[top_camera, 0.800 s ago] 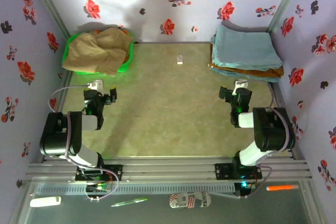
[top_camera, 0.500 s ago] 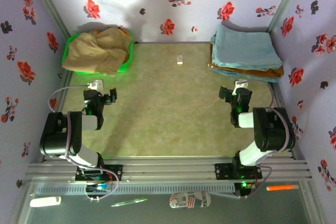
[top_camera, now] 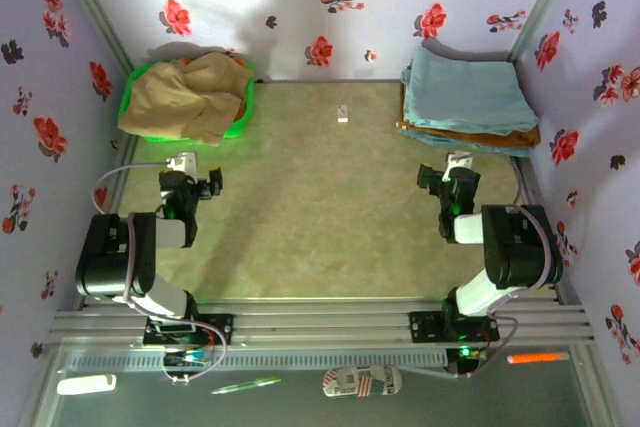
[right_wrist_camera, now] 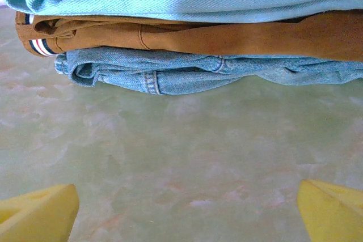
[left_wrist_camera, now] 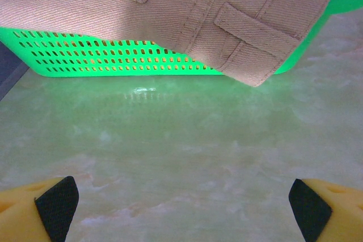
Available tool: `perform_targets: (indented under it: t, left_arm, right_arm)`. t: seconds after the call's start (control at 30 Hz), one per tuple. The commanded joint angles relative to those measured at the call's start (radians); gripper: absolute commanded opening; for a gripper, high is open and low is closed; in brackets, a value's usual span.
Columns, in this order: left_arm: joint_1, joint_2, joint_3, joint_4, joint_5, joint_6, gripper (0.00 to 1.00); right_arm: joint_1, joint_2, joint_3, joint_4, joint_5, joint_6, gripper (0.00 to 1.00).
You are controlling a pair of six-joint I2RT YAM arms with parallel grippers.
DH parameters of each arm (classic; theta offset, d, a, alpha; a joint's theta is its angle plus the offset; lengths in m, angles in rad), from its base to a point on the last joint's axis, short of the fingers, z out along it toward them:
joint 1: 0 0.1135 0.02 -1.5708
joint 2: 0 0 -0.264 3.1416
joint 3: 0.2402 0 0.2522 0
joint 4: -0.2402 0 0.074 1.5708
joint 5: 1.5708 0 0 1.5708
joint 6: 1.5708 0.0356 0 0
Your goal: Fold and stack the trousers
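Left claw (left_wrist_camera: 182, 205), right claw (right_wrist_camera: 186, 208) wide, empty — tan trousers (top_camera: 185, 97) crumpled over green basket (left_wrist_camera: 113, 56)

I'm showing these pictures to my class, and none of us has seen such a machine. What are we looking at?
These are two robot arms bolted at the near edge of a table. One picture looks down from above; the other two come from a camera on each wrist, looking past yellow fingertips. Tan trousers lie crumpled in a green basket far left; a folded pile of clothes sits far right. The left pincer faces the basket, the right pincer the pile. Both are open and hold nothing.
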Motion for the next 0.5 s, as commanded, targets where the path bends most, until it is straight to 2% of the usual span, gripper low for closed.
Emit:
perform_targets:
  t: [0.0,0.47]
  left_arm:
    - [0.009,0.004,0.017,-0.002,0.010,0.021,1.00]
    - [0.016,0.006,0.024,-0.014,0.007,0.007,1.00]
  right_arm:
    - [-0.005,-0.011,0.009,0.006,-0.003,0.016,0.99]
    - [-0.008,-0.010,0.009,0.006,-0.008,0.020,0.99]
